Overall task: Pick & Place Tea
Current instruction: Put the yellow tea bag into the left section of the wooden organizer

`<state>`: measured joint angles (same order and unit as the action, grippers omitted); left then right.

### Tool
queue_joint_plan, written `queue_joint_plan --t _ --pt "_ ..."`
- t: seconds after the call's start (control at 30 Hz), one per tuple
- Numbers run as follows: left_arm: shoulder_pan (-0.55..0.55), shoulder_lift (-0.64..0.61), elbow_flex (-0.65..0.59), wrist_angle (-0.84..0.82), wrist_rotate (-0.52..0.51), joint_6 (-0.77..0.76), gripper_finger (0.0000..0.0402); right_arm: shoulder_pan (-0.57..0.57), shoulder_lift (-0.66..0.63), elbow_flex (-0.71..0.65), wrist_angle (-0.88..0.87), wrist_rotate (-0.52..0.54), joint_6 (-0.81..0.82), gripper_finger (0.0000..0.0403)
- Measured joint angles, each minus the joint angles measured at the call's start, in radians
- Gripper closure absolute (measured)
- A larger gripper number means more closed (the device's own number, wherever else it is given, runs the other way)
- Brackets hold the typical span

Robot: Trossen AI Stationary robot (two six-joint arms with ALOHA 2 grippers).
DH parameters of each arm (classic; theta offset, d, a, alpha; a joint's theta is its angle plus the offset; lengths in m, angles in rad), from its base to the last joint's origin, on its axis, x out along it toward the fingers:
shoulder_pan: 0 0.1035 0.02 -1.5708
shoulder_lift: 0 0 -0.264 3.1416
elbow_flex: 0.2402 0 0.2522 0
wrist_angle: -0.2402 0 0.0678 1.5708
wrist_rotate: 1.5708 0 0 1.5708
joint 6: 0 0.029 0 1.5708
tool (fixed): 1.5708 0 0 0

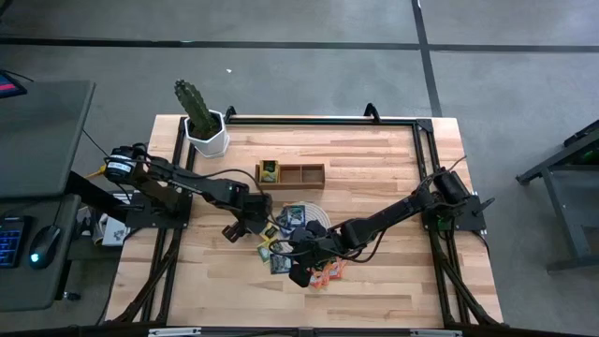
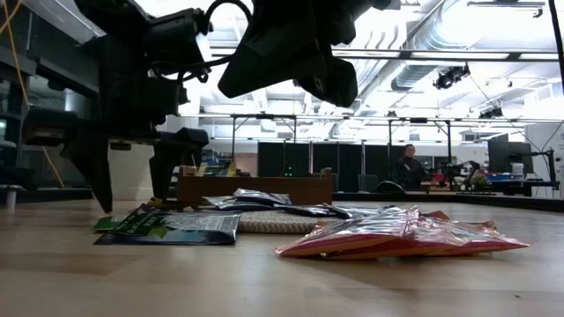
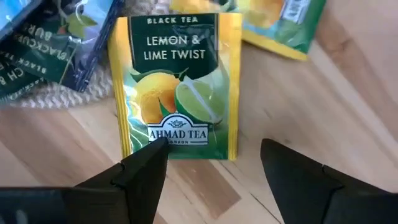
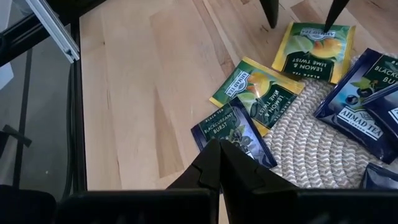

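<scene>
My left hand (image 3: pixel 208 165) hovers low over a lemon-lime sachet (image 3: pixel 177 87), fingers spread wide, nothing held. That sachet lies flat on the counter (image 1: pixel 374 159), one edge touching the woven mat (image 4: pixel 311 134); a second lemon-lime sachet (image 4: pixel 260 93) sits just beside it, only its edge at the mat.

My right hand (image 4: pixel 219 155) is clenched on nothing, parked above a blackcurrant sachet (image 4: pixel 233 134) at the mat's edge. The rest of the tea is scattered on and around the mat, orange-red sachets (image 2: pixel 397 236) nearer the counter's front. The wooden tray (image 1: pixel 291 173) stands behind the mat, with something yellow-green already in its left compartment.

Plan for the pick, my read:
- One fingertip is over the sachet's lower edge, the other over bare wood. Nudge forward so both straddle it.
- Flat paper on wood: go straight down, pinch an edge and let it buckle up, then lift.
- Watch the neighbour sachet; keep clear so it doesn't drag along.
- Keep the right hand parked; it's close.
</scene>
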<state>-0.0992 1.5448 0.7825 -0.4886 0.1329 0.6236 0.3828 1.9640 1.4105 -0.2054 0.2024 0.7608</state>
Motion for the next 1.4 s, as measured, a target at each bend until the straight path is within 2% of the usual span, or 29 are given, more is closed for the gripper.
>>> queue_joint_plan --t 0.2,0.5,1.03,1.4 --pt "0.000 -0.001 0.054 -0.070 0.002 0.008 0.0149 0.000 0.000 0.000 -0.002 0.000 0.001 0.0402" --pt "0.001 0.001 0.058 -0.020 -0.064 0.053 0.0149 0.000 0.000 0.000 -0.011 0.000 -0.001 0.0402" --pt "0.003 0.136 0.065 0.038 0.009 0.018 0.0149 0.010 0.000 0.000 -0.019 0.001 0.009 0.0402" --pt "0.002 0.143 0.063 0.048 0.014 0.019 0.0149 0.018 0.000 0.000 -0.023 0.009 0.025 0.0402"
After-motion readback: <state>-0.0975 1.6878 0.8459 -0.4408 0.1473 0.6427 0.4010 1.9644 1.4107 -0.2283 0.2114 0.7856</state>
